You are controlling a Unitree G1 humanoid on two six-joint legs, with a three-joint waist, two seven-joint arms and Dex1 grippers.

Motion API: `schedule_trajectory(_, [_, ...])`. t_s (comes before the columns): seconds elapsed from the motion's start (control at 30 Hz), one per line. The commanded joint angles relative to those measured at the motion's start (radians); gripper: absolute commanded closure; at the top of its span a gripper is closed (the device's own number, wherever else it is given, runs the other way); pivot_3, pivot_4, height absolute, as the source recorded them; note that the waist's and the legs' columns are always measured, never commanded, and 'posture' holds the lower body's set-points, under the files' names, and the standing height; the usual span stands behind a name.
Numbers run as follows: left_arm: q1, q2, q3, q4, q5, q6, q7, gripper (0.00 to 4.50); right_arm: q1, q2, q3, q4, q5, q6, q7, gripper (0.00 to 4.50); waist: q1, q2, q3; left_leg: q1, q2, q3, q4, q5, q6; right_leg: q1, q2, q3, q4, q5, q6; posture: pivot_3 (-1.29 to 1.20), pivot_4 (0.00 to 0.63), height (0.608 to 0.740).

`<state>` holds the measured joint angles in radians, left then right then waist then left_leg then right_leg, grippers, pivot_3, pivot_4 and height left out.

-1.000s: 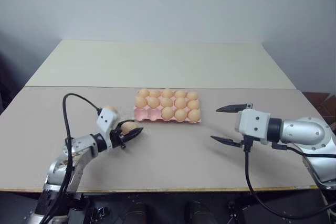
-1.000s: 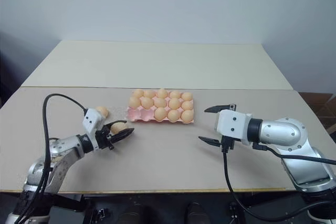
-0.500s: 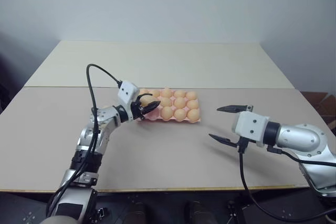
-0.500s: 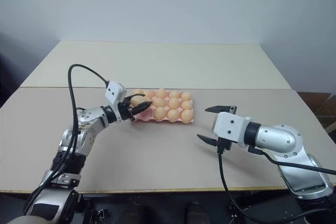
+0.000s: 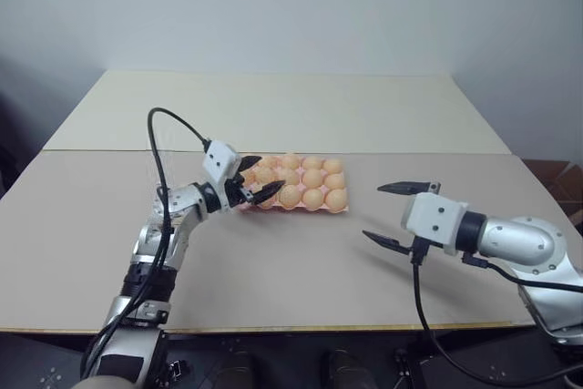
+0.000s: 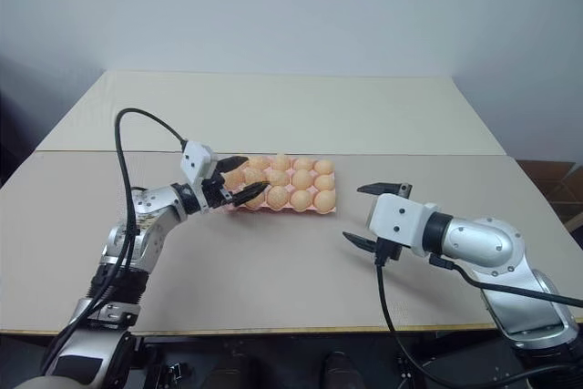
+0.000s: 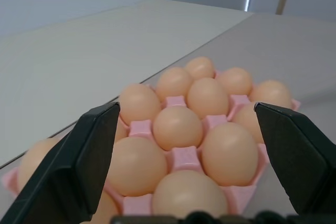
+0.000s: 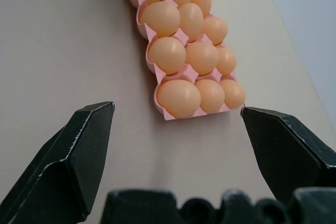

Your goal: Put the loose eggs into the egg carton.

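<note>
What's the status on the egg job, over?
Left gripper jaws open, empty, at the egg carton's left end. Right gripper jaws open, empty, hanging clear. One loose egg still on the table. Nothing obstructing.

The carton (image 5: 293, 204) is plain pink, and the eggs (image 7: 177, 128) in its cups are an even pale orange-tan with no marks. Both hands, left (image 5: 253, 179) and right (image 5: 395, 215), have black fingers (image 8: 79, 156) on white and silver bodies. The worktop (image 5: 291, 271) is beige near the robot, with a paler cream panel behind. The wall (image 5: 291, 6) is light grey.
</note>
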<state>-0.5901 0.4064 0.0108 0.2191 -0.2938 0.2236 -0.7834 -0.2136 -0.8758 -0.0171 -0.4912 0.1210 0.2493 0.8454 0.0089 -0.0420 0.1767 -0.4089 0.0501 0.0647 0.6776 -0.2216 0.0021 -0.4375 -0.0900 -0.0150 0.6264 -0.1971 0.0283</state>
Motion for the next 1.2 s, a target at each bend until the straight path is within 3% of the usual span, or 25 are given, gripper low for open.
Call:
schedule_trajectory(0.03, [0.031,0.054,0.065,-0.115,-0.030,0.031,0.015,0.02,-0.014,-0.001,-0.014,-0.005,0.003,-0.011,0.005,0.00,-0.002,0.000,0.000,0.000,0.000,0.000,0.000,0.000,0.000,0.000,0.000,0.000,0.000,0.000,0.000,0.00,0.150,0.740])
schedule_trajectory(0.2, [0.169,0.179,0.157,-0.334,-0.007,0.143,0.101,0.02,-0.013,-0.007,-0.015,0.008,0.000,-0.026,0.015,0.00,-0.008,0.000,0.000,0.000,0.001,0.000,-0.001,0.000,0.000,0.000,0.000,0.000,0.000,0.000,0.000,0.00,0.150,0.740])
schedule_trajectory(0.3, [0.323,0.249,0.282,-0.532,-0.076,0.290,0.135,0.02,0.006,-0.009,-0.021,0.007,0.005,-0.027,0.023,0.00,-0.013,0.000,0.000,0.000,0.001,0.000,-0.001,0.000,0.000,-0.001,0.000,0.000,0.000,0.000,0.000,0.00,0.150,0.740])
schedule_trajectory(0.43, [0.511,0.271,0.483,-0.721,-0.222,0.436,0.146,0.02,0.004,-0.008,-0.010,0.018,0.001,-0.034,0.035,0.00,-0.016,0.000,0.000,0.000,0.002,0.000,-0.001,0.000,0.000,-0.001,-0.001,0.000,0.000,-0.001,-0.001,0.00,0.150,0.740])
schedule_trajectory(0.57, [0.652,0.298,0.613,-0.794,-0.257,0.525,0.172,0.02,-0.035,-0.002,0.000,0.037,0.026,-0.028,0.060,0.00,-0.014,0.000,0.000,0.002,0.002,0.001,0.000,0.000,0.000,-0.001,-0.001,0.000,0.001,-0.004,-0.006,0.00,0.150,0.740])
schedule_trajectory(0.9, [0.746,0.305,0.617,-0.861,-0.256,0.586,0.238,0.02,-0.083,0.001,0.016,0.091,0.028,-0.049,0.097,0.00,-0.006,0.000,0.000,0.002,0.002,0.001,-0.001,0.000,0.000,-0.001,-0.001,0.001,0.001,-0.004,-0.007,0.00,0.150,0.740])
schedule_trajectory(1.07, [0.725,0.306,0.590,-0.847,-0.253,0.588,0.266,0.02,-0.072,-0.004,0.018,0.085,0.022,-0.056,0.097,0.00,-0.005,0.000,0.000,0.002,0.002,0.001,-0.002,0.000,0.000,-0.002,-0.001,0.000,0.001,-0.004,-0.008,0.00,0.150,0.740])
schedule_trajectory(1.2, [0.626,0.287,0.515,-0.780,-0.214,0.568,0.336,0.02,-0.075,0.000,0.021,0.084,0.017,-0.051,0.089,0.00,0.002,0.000,0.000,0.002,0.001,0.001,-0.001,0.000,0.000,-0.001,-0.001,0.000,0.001,-0.004,-0.007,0.00,0.150,0.740])
